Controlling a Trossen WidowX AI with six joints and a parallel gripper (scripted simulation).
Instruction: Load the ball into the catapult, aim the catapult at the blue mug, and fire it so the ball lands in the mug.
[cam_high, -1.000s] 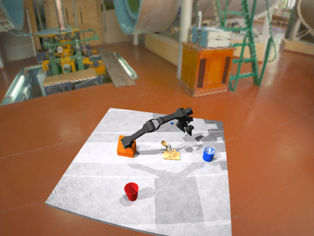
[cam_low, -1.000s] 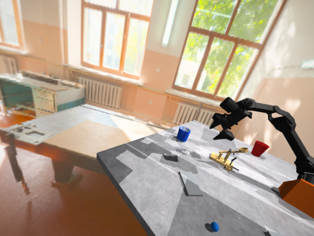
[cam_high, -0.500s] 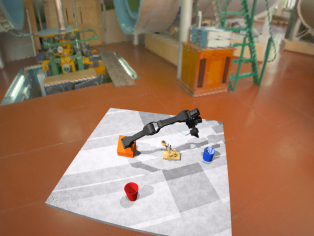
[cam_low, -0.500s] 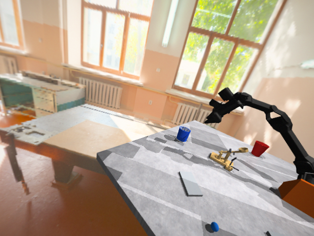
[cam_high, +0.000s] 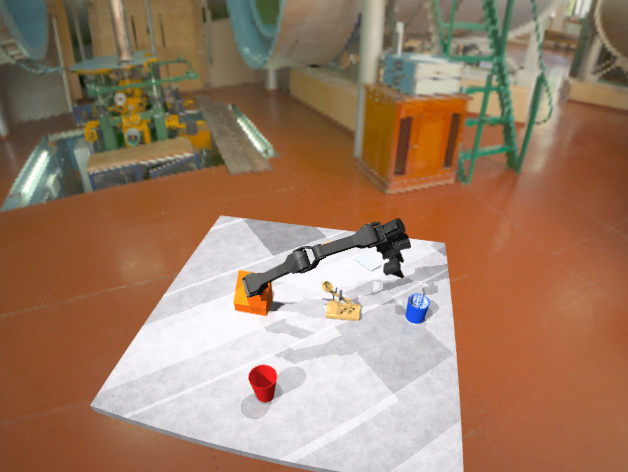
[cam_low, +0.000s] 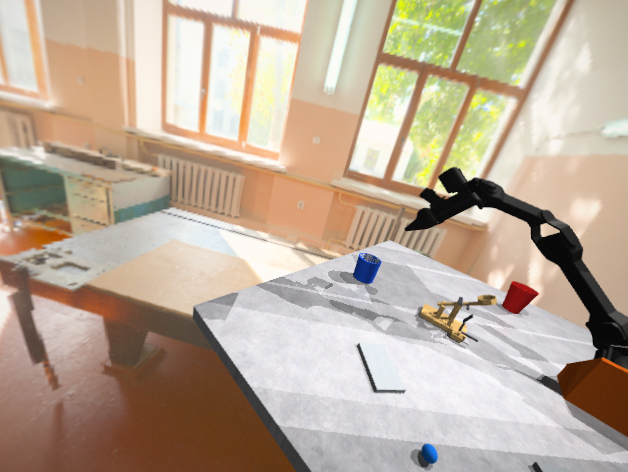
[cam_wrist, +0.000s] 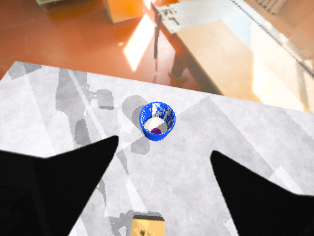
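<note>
Grey-and-white patched tabletop (cam_low: 314, 355) sits in a big room w/ tall windows on one side and workshop machinery on the other, all soft and blurry. Arm (cam_low: 563, 248) rises from an orange base (cam_low: 596, 388), cut off at the frame edge in the exterior view, and reaches high over the table. Gripper (cam_low: 413, 225) hangs in the air, jaws spread wide, nothing in them; from the wrist view only two black finger silhouettes (cam_wrist: 65, 185) show, bottom of frame. Blue mug (cam_wrist: 157, 121) stands upright straight below, between those silhouettes; something small, pale w/ a purplish spot, lies inside but too tiny to tell what. Catapult (cam_low: 451, 312) is on the table between blue mug and red cup (cam_low: 517, 296), apart from both; its throwing arm is tilted up, cup end looks bare, though detail is coarse. Wrist view catches only a tan corner of it at the bottom edge. Ball (cam_low: 428, 452), blue, rests on the table near the front edge, well apart from the catapult; not visible from the top view. Flat pale slab (cam_low: 380, 366) lies btwn ball and catapult.
</note>
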